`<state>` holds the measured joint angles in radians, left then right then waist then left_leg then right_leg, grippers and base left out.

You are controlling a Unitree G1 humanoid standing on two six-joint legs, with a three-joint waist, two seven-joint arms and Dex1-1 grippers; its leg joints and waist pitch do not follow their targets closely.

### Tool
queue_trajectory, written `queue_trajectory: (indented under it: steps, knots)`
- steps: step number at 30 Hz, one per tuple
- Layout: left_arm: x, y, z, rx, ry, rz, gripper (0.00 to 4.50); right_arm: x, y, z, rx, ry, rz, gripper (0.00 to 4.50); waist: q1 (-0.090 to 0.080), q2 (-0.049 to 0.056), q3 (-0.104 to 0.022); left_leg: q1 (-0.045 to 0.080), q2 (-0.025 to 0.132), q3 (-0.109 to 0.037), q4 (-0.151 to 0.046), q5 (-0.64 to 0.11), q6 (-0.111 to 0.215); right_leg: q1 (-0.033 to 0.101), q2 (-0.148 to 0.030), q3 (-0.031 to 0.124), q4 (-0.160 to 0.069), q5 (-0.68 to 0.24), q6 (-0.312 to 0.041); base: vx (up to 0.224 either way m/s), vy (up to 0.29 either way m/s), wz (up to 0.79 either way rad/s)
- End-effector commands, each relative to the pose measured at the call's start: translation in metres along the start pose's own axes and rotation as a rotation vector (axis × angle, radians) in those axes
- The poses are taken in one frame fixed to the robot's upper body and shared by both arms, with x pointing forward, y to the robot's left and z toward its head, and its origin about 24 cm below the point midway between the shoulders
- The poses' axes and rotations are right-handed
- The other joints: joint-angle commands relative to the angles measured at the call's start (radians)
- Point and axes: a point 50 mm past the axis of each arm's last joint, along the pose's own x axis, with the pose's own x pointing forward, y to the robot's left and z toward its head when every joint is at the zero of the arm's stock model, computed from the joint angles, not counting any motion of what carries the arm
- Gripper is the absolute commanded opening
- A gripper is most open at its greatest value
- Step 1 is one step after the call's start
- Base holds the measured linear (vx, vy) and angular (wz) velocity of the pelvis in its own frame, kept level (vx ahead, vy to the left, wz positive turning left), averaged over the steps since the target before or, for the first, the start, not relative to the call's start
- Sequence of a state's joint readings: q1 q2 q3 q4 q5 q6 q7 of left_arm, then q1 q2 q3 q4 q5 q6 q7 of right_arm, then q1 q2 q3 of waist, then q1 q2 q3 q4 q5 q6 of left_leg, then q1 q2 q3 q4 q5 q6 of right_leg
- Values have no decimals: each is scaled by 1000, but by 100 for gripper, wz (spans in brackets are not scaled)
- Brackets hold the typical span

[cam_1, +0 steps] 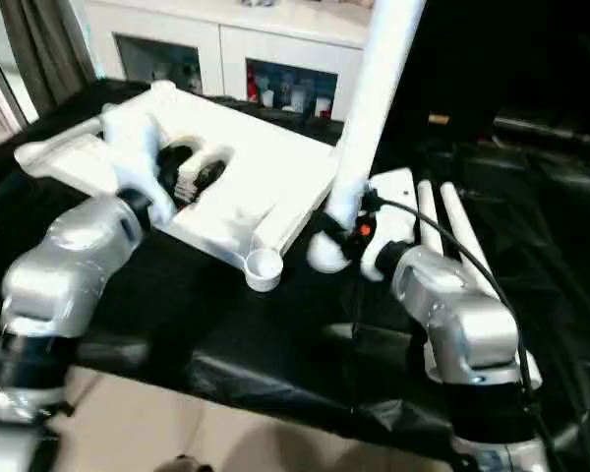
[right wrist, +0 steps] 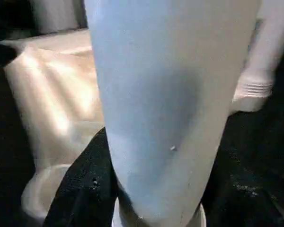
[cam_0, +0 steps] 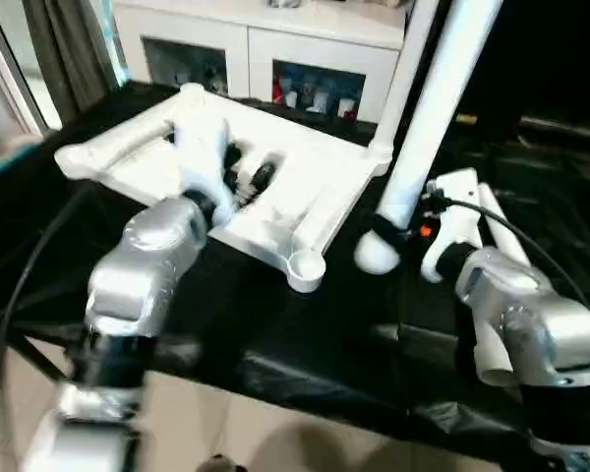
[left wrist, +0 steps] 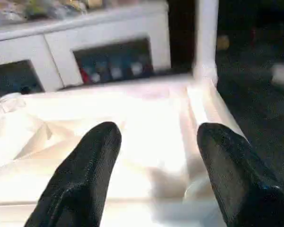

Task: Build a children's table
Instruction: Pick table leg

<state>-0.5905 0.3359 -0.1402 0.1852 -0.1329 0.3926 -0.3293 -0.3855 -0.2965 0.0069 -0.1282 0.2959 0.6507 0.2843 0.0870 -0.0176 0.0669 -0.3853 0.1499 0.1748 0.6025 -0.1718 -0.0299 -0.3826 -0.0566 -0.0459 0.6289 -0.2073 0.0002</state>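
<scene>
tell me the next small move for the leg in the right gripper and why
Probably shift the held leg left, over the open near corner socket. The right gripper holds it upright, its base beside the table top, not in the socket.

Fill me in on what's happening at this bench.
A humanoid robot is assembling a children's table on a black-covered bench. The white table top lies upside down, one leg already standing in its far corner socket. The right hand grips another leg upright, its lower end just off the top's edge, beside the empty near socket. The left hand hovers open over the top. Two more legs lie beside the right arm.
</scene>
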Motion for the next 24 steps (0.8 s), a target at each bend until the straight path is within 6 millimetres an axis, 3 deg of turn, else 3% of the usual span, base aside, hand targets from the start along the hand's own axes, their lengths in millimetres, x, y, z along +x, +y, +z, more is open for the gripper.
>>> queue_trajectory:
  steps: [1,2,5,10,13,18,20,24]
  knots:
    - [8,-4,3,19,-27,-52,312,1,-4,2,27,-28,-58,191,-5,11,-77,23,67,-31,-70,-153,-58,39,-86,53,-77,-117,-141,0,0,0]
    - [9,0,1,0,-32,-10,312,0,-8,0,25,-29,-95,191,-6,7,-77,23,70,-30,-70,-156,-56,39,-86,54,-75,-107,-152,0,0,0]
    - [8,5,-2,-15,-24,80,312,-3,-11,0,44,-39,-140,191,-9,12,-79,23,74,-31,-69,-151,-46,43,-87,52,-65,-34,-198,0,0,0]
    - [-12,13,-11,-58,-111,267,312,-7,8,-9,-42,-49,-133,191,-13,14,-79,21,73,-29,-66,-150,-23,46,-87,53,-67,-17,-207,0,0,0]
    - [-31,11,-23,-84,-96,338,312,-7,22,-21,-67,-44,-121,191,-24,14,-71,18,78,-32,-74,-213,-30,42,-90,52,-78,-114,-199,0,0,0]
    - [-47,3,-28,-117,-101,358,312,-7,25,-21,20,-79,-121,191,-35,17,-63,26,78,-37,-80,-320,-45,27,-85,55,-92,-266,-163,0,0,0]
    - [-49,-3,-27,-131,-117,349,312,-7,22,-19,48,-95,-133,191,-31,12,-62,32,78,-35,-79,-336,-45,20,-85,56,-97,-287,-155,0,0,0]
    - [-49,-8,-24,-119,-137,343,312,-4,21,-16,6,-109,-119,191,-30,12,-61,24,76,-38,-81,-326,-52,23,-85,56,-95,-292,-126,0,0,0]
